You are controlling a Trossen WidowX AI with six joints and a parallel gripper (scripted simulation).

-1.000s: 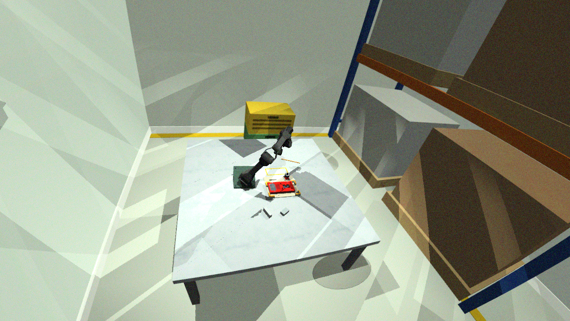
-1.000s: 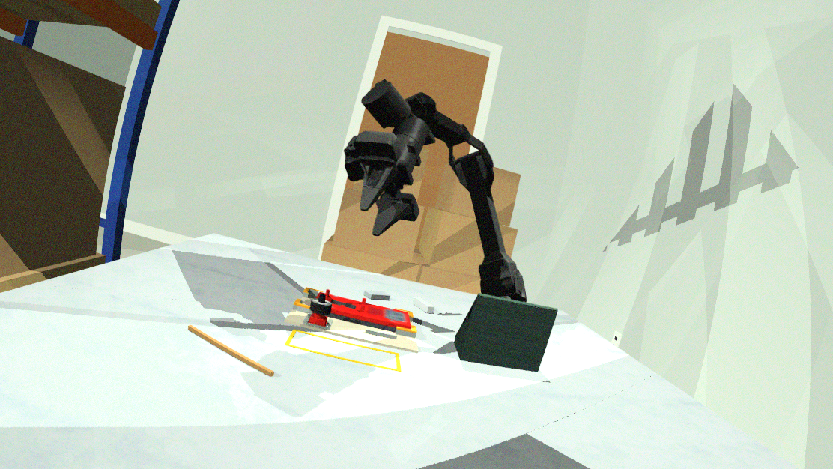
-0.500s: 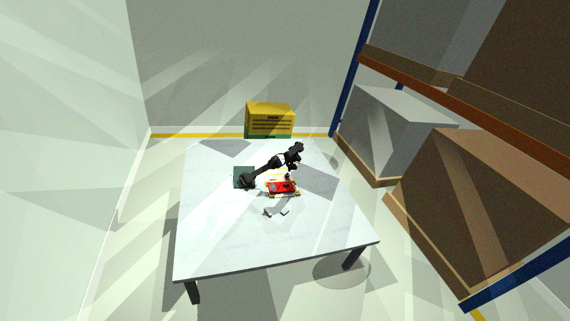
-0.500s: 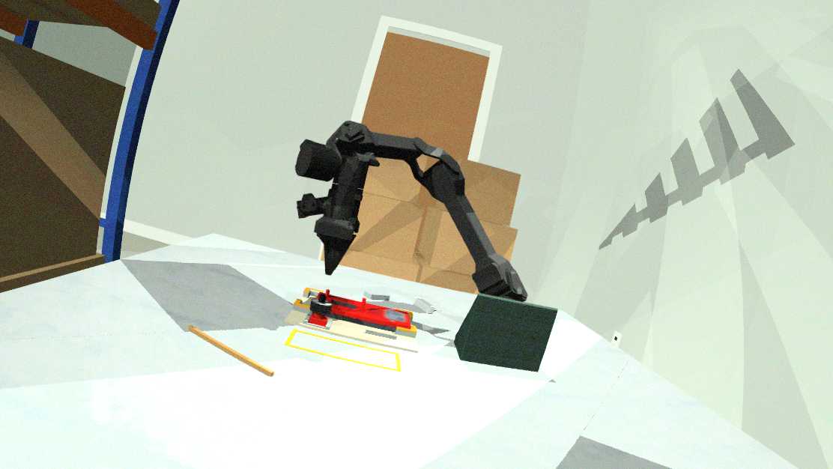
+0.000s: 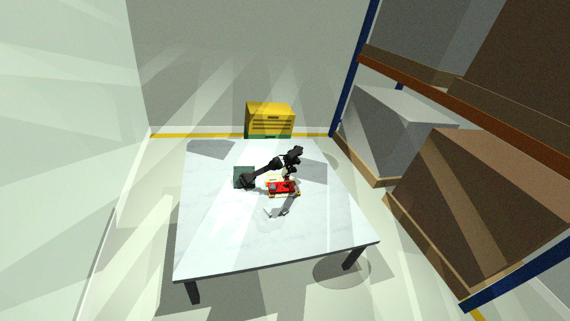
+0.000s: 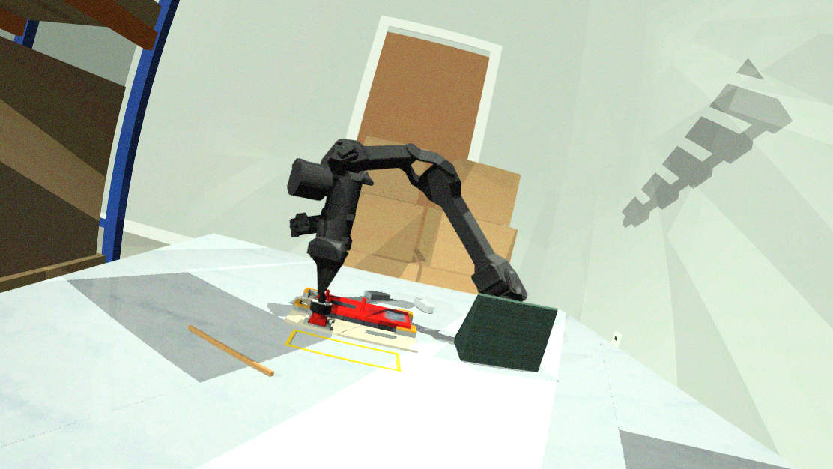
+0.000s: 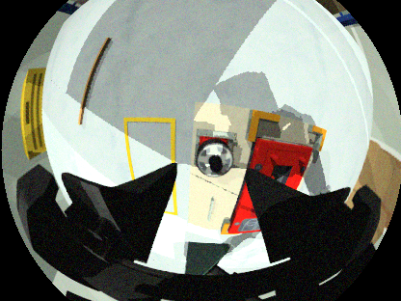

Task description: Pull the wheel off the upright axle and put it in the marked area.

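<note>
The wheel (image 6: 320, 306) (image 7: 214, 158), black with a grey patterned face, sits on its upright axle above a small red base (image 6: 317, 320). The axle's black top (image 7: 215, 164) shows at its middle. My gripper (image 5: 287, 174) (image 6: 321, 296) (image 7: 212, 170) is open and points down, just over the wheel. In the wrist view the wheel appears between the two fingertips, with a gap on each side; whether they touch it cannot be told from the top and exterior views. The marked area, a yellow outline (image 6: 399, 361) (image 7: 173, 140), lies on the table beside the cream board, with nothing inside it.
A red tray-like part (image 6: 373, 314) (image 7: 277, 154) with orange corners stands close beside the wheel. The cream board (image 7: 200, 207) lies under the wheel's base. A thin wooden stick (image 6: 230, 349) (image 7: 92, 79) lies beyond the yellow outline. The dark green block (image 6: 507, 332) stands at the arm's base.
</note>
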